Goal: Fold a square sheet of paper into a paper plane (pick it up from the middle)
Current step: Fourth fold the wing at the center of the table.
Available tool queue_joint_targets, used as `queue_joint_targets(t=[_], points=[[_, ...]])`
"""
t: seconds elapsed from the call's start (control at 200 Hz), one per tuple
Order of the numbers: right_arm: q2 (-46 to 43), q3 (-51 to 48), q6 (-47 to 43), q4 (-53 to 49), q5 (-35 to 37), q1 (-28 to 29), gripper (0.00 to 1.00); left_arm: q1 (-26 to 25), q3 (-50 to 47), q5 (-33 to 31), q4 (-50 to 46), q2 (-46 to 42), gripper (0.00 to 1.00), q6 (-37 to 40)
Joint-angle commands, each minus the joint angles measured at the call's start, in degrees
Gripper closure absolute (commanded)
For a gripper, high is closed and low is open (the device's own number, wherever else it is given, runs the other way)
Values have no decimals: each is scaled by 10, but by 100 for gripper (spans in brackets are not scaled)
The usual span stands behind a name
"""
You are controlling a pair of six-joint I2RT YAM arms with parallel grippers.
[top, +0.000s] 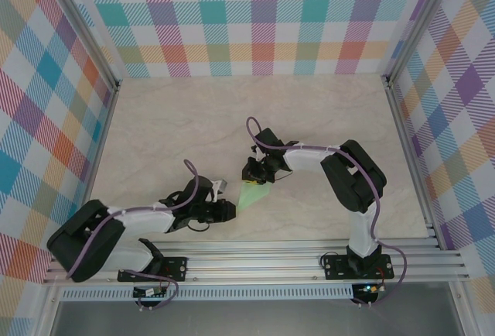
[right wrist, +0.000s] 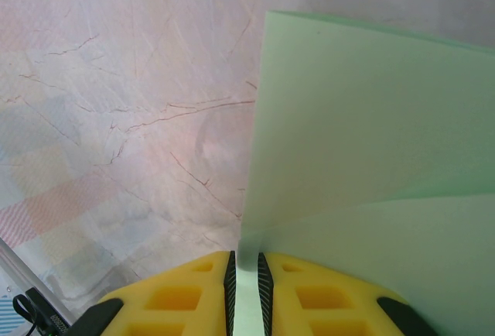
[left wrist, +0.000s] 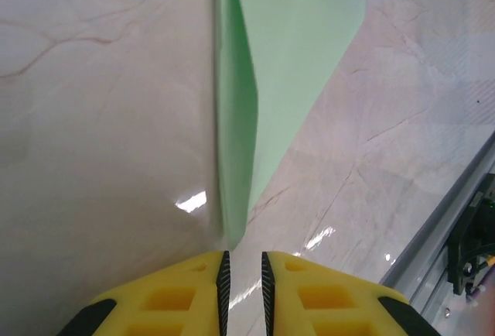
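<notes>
Paper plane [top: 251, 195], pale green, sits just below centre of the top view, between the bent left arm [top: 143, 216] and right arm [top: 309, 154], both reaching inward. Right gripper [right wrist: 245, 257] pinches its edge. Left gripper [left wrist: 244, 255] is nearly closed at the pointed tip; I cannot tell whether it holds it. The plane's far end is cut off by the top of the left wrist view.

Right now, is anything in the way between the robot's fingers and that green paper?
Nothing visible. The right fingers are closed on the green paper at its edge, and its narrow end runs right up to the left fingers, above the table.
</notes>
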Motion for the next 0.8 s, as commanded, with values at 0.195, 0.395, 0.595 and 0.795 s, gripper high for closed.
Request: queue_joint_targets(t=[0.195,0.395,0.595,0.795], points=[[9,-17,-6,-11,15,1,81,14,58,-52,-82,-72,79,4],[3,-20,-5,-10,14,1,81,14,103,-25,4,38,79,5],[-2,-26,0,-2,13,1,81,14,125,-28,46,106,79,14],[-5,-31,2,1,12,1,80,14,130,-18,61,163,81,20]])
